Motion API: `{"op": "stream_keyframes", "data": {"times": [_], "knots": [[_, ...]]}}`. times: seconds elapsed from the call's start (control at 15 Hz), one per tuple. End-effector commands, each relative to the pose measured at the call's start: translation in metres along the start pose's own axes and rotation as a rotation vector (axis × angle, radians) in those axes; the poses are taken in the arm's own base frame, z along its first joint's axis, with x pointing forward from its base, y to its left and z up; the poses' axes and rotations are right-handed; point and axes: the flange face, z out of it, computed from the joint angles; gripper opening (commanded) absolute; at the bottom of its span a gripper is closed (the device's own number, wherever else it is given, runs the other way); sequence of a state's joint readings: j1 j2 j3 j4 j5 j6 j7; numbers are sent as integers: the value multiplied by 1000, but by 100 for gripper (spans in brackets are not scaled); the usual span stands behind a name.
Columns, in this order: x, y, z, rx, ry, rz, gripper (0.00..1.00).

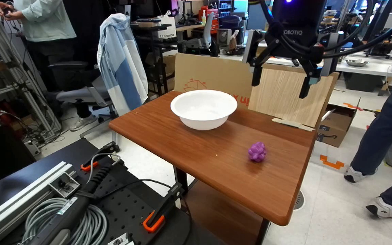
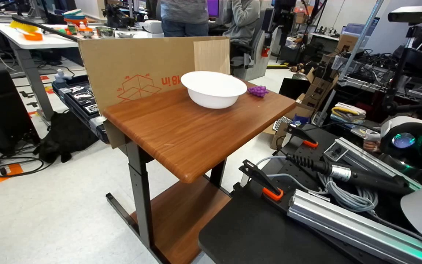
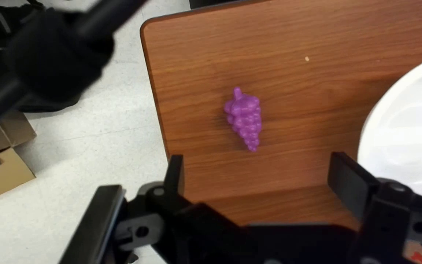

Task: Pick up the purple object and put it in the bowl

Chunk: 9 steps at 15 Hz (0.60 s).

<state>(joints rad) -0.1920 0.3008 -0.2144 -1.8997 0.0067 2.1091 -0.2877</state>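
Wrist view: purple object (image 3: 244, 119) lying apart from bowl (image 3: 379, 119), gripper (image 3: 258, 172) gaping

The gripper is hanging well above the table (image 1: 196, 149), its two fingers (image 1: 256, 77) standing wide apart and gripping nothing.

The purple object, lumpy and shaped like a bunch of grapes, is lying on the brown wood of the table, towards one end. In the wrist view its stem is pointing to the upper edge and its tapering tip is pointing down, towards the side where the fingers are showing. Bare wood is separating it from the white bowl, which is standing upright on the same table; in an exterior view, where the angle is closing the gap, the purple object (image 2: 258, 91) is appearing just beside the rim.

A cardboard sheet (image 2: 123, 55) is standing along an edge of the table in both exterior views (its red lettering (image 2: 170, 80) is running upside down). A pale wood-grained panel (image 1: 284, 95) is standing in front of it, and a beige strip (image 1: 293, 124) is lying by the panel's foot.

On a black bench (image 1: 131, 200), a coil of grey cable (image 1: 97, 224) is resting near orange-gripped clamps (image 1: 163, 206). Farther back, a person (image 1: 46, 20) in a light top is standing.
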Motion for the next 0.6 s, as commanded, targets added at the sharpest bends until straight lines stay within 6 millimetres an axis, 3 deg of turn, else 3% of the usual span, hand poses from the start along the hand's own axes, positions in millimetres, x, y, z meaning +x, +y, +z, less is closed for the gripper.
{"op": "stream_keyframes", "data": {"times": [0.0, 0.33, 0.53], "knots": [[49, 10, 27, 12, -78, 8, 100], [64, 15, 82, 14, -235, 16, 100], [66, 15, 102, 30, -289, 10, 100]]}}
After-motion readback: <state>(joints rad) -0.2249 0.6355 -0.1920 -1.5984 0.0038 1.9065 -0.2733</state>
